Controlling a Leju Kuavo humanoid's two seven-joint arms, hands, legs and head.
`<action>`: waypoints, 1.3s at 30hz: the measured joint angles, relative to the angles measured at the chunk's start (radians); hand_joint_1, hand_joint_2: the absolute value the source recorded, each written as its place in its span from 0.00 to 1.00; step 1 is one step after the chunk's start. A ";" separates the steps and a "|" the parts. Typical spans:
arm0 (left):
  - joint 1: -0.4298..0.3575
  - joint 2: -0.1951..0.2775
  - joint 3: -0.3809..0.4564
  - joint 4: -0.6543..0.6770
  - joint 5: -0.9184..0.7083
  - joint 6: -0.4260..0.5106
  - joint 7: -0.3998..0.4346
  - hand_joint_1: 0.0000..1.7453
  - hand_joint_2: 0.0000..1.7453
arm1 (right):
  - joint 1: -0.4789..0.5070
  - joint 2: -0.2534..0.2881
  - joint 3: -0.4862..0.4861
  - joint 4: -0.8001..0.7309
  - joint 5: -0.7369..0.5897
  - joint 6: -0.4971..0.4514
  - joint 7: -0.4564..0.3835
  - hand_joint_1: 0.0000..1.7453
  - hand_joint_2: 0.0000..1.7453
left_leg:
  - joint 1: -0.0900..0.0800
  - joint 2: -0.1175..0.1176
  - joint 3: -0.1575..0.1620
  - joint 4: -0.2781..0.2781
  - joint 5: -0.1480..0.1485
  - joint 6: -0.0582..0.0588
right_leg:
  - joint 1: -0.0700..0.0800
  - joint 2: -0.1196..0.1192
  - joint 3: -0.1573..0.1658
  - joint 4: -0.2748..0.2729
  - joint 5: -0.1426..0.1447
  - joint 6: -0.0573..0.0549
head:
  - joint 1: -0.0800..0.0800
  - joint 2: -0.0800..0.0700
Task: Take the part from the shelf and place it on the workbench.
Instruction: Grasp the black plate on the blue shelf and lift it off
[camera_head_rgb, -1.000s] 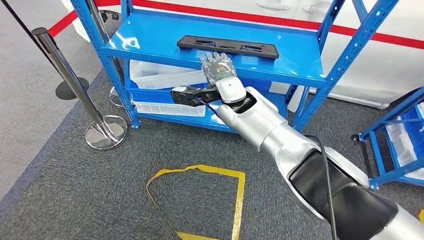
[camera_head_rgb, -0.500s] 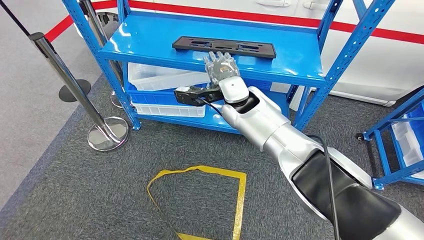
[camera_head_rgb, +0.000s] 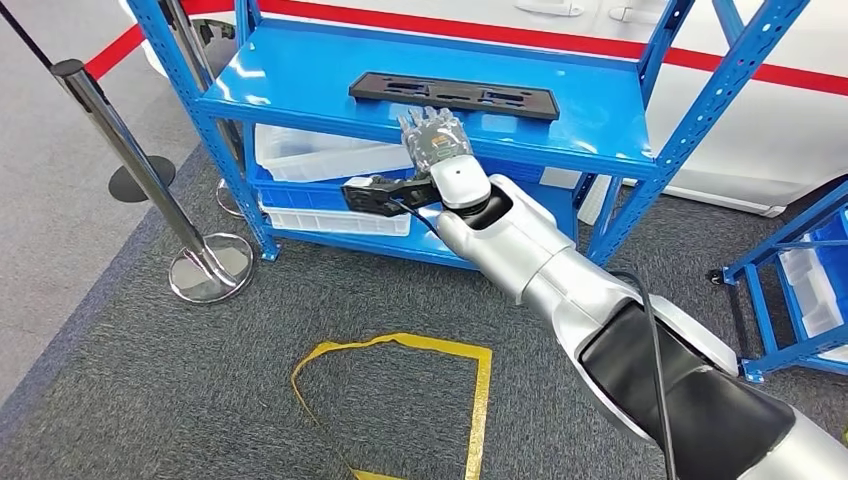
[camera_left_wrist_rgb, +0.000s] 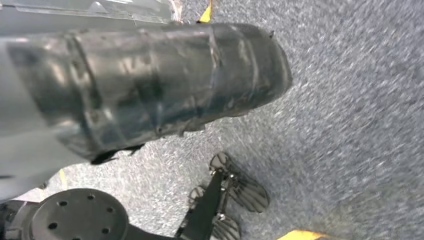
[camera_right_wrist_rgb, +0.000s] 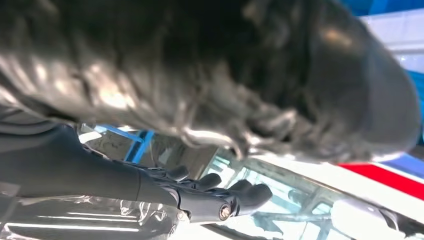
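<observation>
1. The right hand, a silvery many-fingered one on a long silver arm, is stretched out flat over the front edge of the top shelf, fingers apart and holding nothing. It sits just short of the part, I'd guess so the fingers can slide over or under it.
2. The blue steel shelving unit stands square in front of the robot, its top board at arm height, which is likely why the arm reaches level.
3. White plastic bins sit on the lower shelf under the hand.
4. The long flat black plastic part lies lengthwise across the top board, untouched and near the fingertips.
5. The left hand hangs down over the grey carpet; whether it is open I cannot tell.
</observation>
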 joint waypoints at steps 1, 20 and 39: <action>0.000 0.000 0.000 0.000 -0.001 0.000 0.000 0.00 0.00 | -0.001 0.000 0.000 -0.001 0.000 0.000 0.000 0.00 0.00 | 0.001 0.000 0.005 -0.003 -0.001 0.003 | -0.003 -0.001 -0.022 0.048 -0.024 0.006 | 0.000 0.000; -0.001 0.001 -0.001 0.000 -0.015 0.021 -0.020 0.00 0.00 | 0.013 -0.014 -0.001 -0.015 0.008 0.002 0.001 0.00 0.00 | 0.006 0.003 -0.109 0.268 -0.131 -0.041 | -0.008 -0.002 0.023 -0.072 0.056 -0.037 | 0.000 0.000; -0.002 0.001 -0.002 0.000 -0.027 0.035 -0.025 0.00 0.00 | 0.021 -0.032 -0.002 -0.040 0.018 0.017 0.007 0.00 0.00 | 0.008 -0.002 0.020 -0.008 -0.006 0.001 | -0.018 -0.001 -0.056 0.086 0.016 0.009 | -0.001 0.000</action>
